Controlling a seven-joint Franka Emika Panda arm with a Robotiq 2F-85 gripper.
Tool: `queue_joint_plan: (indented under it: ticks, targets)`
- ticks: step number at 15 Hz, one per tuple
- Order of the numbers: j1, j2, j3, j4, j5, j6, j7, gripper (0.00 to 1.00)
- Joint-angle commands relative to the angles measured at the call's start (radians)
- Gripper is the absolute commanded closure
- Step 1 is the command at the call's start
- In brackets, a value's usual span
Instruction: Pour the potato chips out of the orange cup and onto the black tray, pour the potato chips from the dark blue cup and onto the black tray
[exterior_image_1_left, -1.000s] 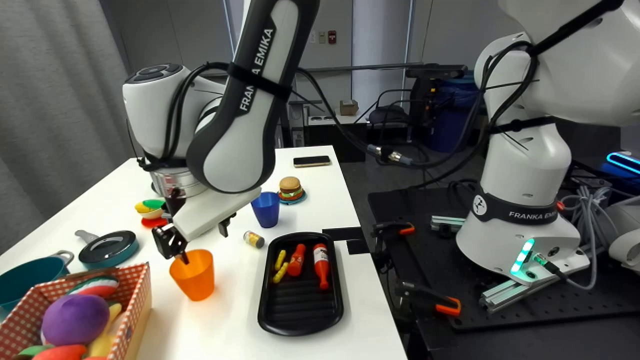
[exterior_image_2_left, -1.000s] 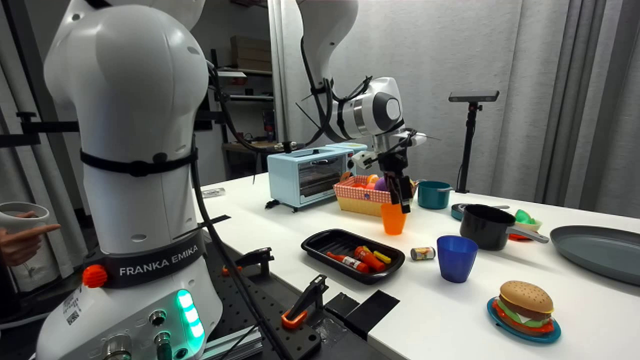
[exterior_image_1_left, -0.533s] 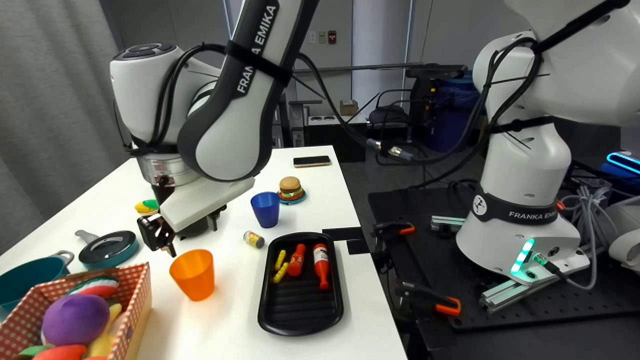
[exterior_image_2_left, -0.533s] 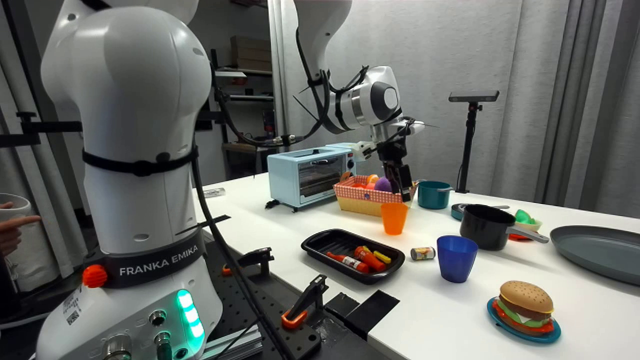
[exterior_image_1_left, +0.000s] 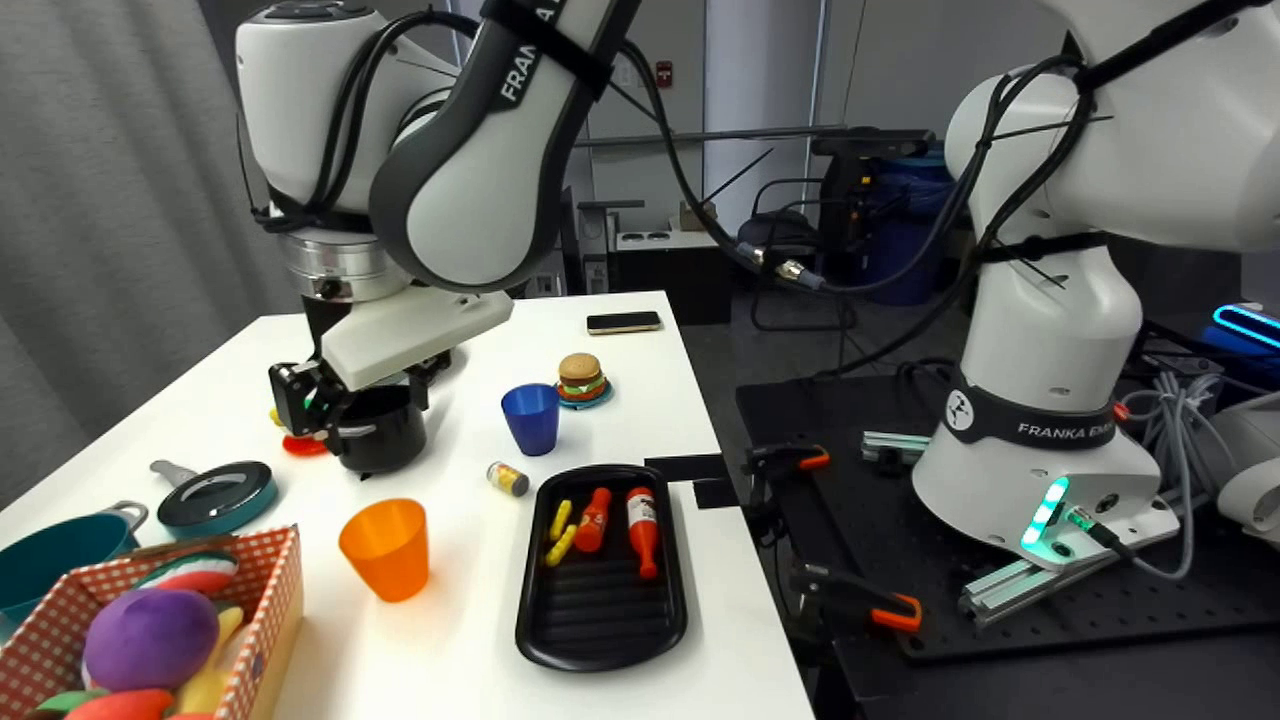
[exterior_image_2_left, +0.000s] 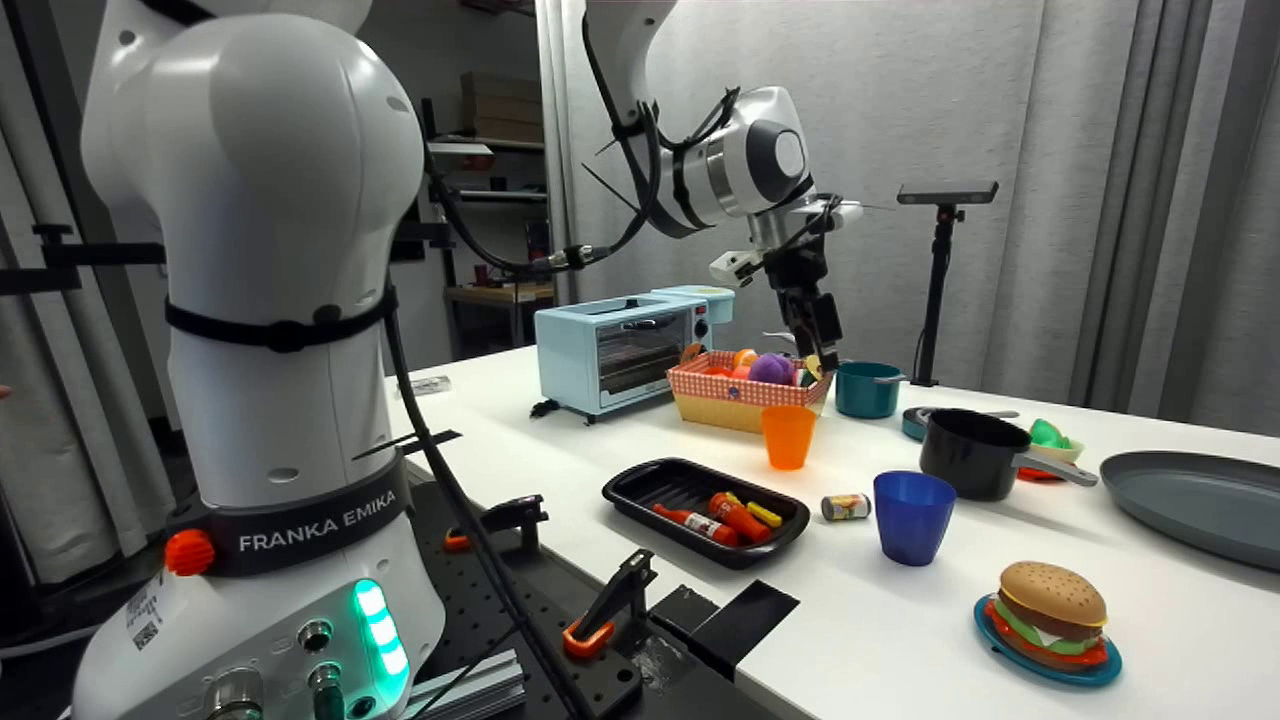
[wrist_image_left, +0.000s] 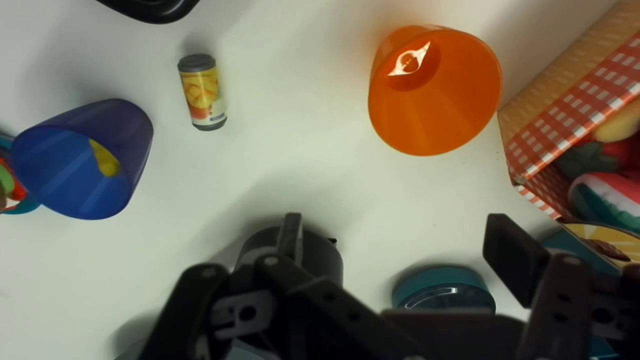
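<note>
Currently, the two black fingers (wrist_image_left: 515, 260) of the white robot arm (exterior_image_1_left: 465, 220) are spread wide apart, hanging above the white worktop (exterior_image_1_left: 460, 650). Near a red-and-white checked basket with tan sides (exterior_image_1_left: 279, 630), the bright orange, translucent, tapered plastic cup (exterior_image_1_left: 385, 555) stands upright; in the wrist view a bright glare shows on its bottom. The basket is filled with soft toy food, among it a round purple piece (exterior_image_1_left: 150, 640).

On the orange cup's other side, apart from it, lies the long black oblong tray with rounded ends and a raised rim (exterior_image_1_left: 600, 625). It bears two slim yellow potato chips (exterior_image_1_left: 561, 522), a red toy bottle (exterior_image_1_left: 594, 522) and a red toy bottle with a white label (exterior_image_1_left: 642, 525), all toward the end nearer the dark blue, tapered plastic cup (exterior_image_2_left: 914, 517). That cup stands upright too, and the wrist view shows a yellow piece (wrist_image_left: 106, 160) inside it. Both cups are apart from the fingers. Between the dark blue cup and the tray a small cylindrical can with a yellow printed label (exterior_image_2_left: 846, 507) lies on its side.

Nearby, a toy hamburger with a tan bun (exterior_image_2_left: 1053, 600) sits on a round teal saucer (exterior_image_2_left: 1085, 676). Also on the worktop are a black saucepan with a grey handle (exterior_image_2_left: 970, 460), a deep teal pot (exterior_image_2_left: 866, 392) and a light blue toaster oven (exterior_image_2_left: 570, 360).
</note>
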Motion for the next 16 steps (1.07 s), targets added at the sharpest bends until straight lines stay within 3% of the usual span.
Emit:
queue_joint_plan:
  ticks: [1,8,10,16]
  targets:
    - [-0.016,-0.008,0.015,-0.004,-0.008,-0.002,0.002,0.07]
    - [-0.017,-0.014,0.016,-0.015,-0.010,-0.003,0.002,0.07]
    - [-0.008,-0.008,0.012,-0.015,-0.025,0.010,0.016,0.01]
    - [0.041,0.001,-0.082,-0.023,-0.210,0.019,0.268,0.00]
